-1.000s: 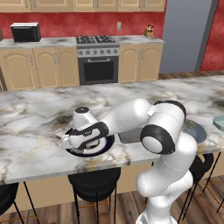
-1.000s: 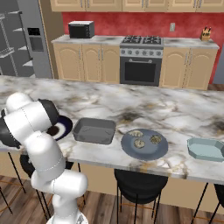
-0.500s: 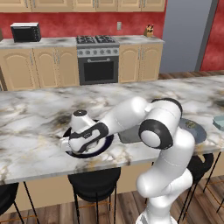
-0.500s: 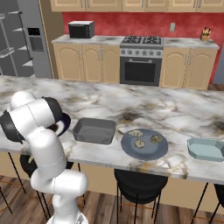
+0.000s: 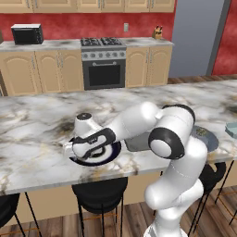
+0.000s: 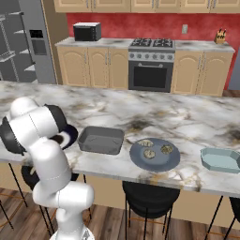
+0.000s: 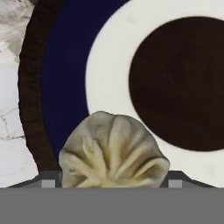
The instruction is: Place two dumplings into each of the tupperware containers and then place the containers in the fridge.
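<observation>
Tool (image 5: 74,150) over plate, dumpling (image 7: 113,151) between fingers; whether jaws have closed on it cannot be told; any squeeze centred, gentle.

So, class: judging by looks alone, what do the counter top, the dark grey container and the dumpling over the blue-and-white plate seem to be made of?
Counter top: polished marble or imitation, by the grey-brown veining on white. Dark grey container: probably matte plastic or metal; opaque, dull, flared rim. Dumpling: soft pleated dough, tan with folds gathered at the top. Plate: looks like glazed ceramic, with smooth flat colour bands.
</observation>
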Motion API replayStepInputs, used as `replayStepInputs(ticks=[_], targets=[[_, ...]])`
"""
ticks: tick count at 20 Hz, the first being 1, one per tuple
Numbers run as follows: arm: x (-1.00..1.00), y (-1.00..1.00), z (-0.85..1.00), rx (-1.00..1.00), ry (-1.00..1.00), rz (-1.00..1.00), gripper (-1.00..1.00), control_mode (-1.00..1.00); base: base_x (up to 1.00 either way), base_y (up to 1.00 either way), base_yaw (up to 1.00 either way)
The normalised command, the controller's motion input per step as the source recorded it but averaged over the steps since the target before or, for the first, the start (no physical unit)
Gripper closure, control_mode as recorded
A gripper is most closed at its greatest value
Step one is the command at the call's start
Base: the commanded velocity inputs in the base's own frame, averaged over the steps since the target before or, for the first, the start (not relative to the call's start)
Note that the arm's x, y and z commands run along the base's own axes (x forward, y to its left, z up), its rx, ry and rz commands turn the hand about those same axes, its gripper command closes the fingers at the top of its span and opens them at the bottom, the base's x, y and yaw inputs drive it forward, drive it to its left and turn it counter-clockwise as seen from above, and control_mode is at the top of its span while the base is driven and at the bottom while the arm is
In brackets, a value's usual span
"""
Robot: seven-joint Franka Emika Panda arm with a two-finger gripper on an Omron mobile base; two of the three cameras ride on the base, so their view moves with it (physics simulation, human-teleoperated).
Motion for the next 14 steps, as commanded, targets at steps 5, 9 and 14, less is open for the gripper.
replayStepInputs(ticks=[5,9,14], targets=[[0.13,-0.75,0.88,0.01,0.03,0.00,1.00,-1.00,0.00,0.00,0.00],[0.11,-1.00,0.64,0.00,0.13,0.00,1.00,-1.00,0.00,0.00,0.00],[0.41,-1.00,0.20,0.00,0.15,0.00,1.00,-1.00,0.00,0.00,0.00]])
